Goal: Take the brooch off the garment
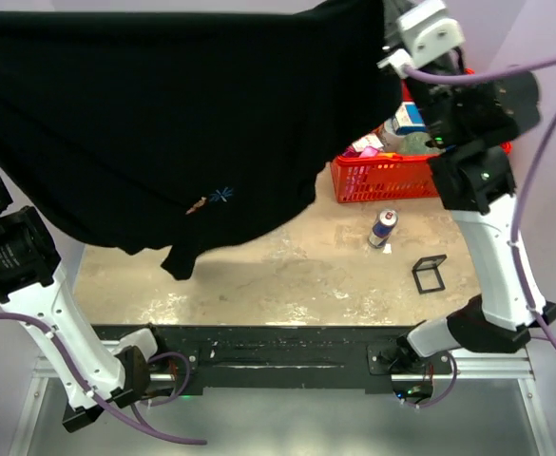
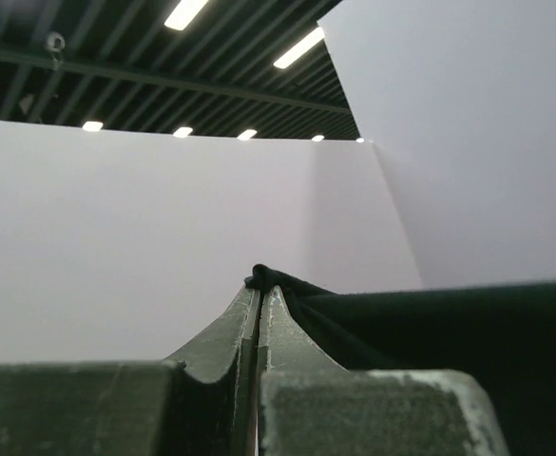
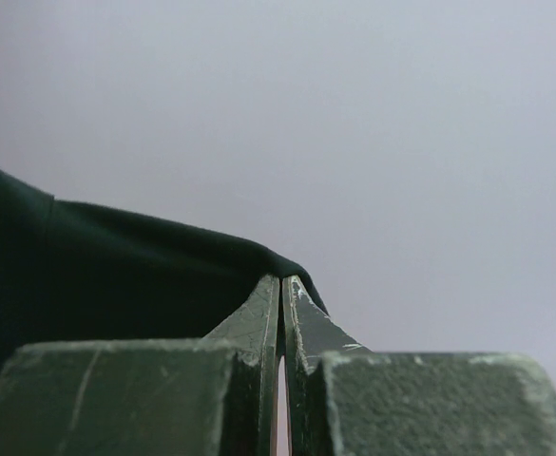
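Over on the left, the left claw (image 2: 258,288) is pinched tight on one edge of the garment (image 1: 163,114), which hangs stretched in the air above the surface (image 1: 287,275). Low on its front sits the brooch (image 1: 196,204), small and orange, just beside a blue star mark (image 1: 222,195). Further right, a red basket (image 1: 382,180), a can (image 1: 383,228) and a black square frame (image 1: 430,273) rest on the surface. The right claw (image 3: 282,282) is clamped on the garment's other edge.
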Controlling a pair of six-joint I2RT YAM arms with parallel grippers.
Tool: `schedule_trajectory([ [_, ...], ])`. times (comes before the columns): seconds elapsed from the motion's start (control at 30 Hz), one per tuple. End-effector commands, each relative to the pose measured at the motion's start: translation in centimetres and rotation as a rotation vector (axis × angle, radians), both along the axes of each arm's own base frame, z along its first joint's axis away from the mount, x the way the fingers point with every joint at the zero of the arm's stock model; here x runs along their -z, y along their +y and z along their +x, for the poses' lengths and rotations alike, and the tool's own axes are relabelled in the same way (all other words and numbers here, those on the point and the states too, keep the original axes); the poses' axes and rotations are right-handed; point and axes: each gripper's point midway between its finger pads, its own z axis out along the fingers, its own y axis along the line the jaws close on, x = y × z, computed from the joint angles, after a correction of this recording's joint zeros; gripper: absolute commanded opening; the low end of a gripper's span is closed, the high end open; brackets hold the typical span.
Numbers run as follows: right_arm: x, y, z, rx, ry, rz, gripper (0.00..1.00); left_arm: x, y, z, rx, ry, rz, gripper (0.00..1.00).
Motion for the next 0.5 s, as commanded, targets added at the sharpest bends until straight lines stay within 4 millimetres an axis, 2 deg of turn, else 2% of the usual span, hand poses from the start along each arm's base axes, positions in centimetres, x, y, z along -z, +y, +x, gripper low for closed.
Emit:
schedule_trajectory([
  [0.0, -4.4, -5.5, -5.0, 0.099, -0.083, 0.088, 0.00, -2.5, -0.6, -4.8, -0.134, -0.101, 0.067, 0.00],
  [0.03, -4.3, -5.9, -6.1, 0.087, -0.076, 0.088, 0.00, -2.0, -1.2, -5.0, -0.141, -0.080, 0.111, 0.00],
  [0.07, -3.5, -5.5, -5.7, 0.075, -0.058, 0.071, 0.00, -2.1, -2.2, -6.1, -0.132, -0.085, 0.144, 0.00],
  [0.13, -3.1, -5.5, -6.4, 0.058, -0.051, 0.061, 0.00, -1.7, -2.3, -6.0, -0.134, -0.062, 0.147, 0.00],
  [0.2, -2.0, -4.9, -5.5, 0.053, -0.026, 0.046, 0.00, -0.8, -1.8, -5.1, -0.142, -0.023, 0.138, 0.00],
  [0.23, -1.3, -4.4, -4.6, 0.057, -0.013, 0.038, 0.00, 0.6, -1.0, -3.5, -0.145, 0.023, 0.129, 0.00],
  [0.3, -0.2, -3.6, -3.1, 0.068, -0.002, 0.015, 0.00, 2.3, -0.7, -1.7, -0.127, 0.077, 0.134, 0.00],
  [0.33, 1.2, -2.7, -1.6, 0.075, 0.006, -0.009, 0.00, 4.7, 0.0, 0.6, -0.107, 0.144, 0.121, 0.00],
  [0.4, 2.9, -1.4, 0.3, 0.078, 0.026, -0.039, 0.00, 8.1, 0.0, 3.6, -0.038, 0.257, 0.119, 0.00],
  [0.43, 4.3, -0.8, 1.9, 0.098, 0.035, -0.060, 0.00, 11.1, 0.4, 5.8, 0.005, 0.340, 0.097, 0.00],
  [0.47, 6.3, 0.1, 4.2, 0.118, 0.073, -0.079, 0.00, 13.1, -0.1, 7.1, 0.063, 0.394, 0.095, 0.00],
])
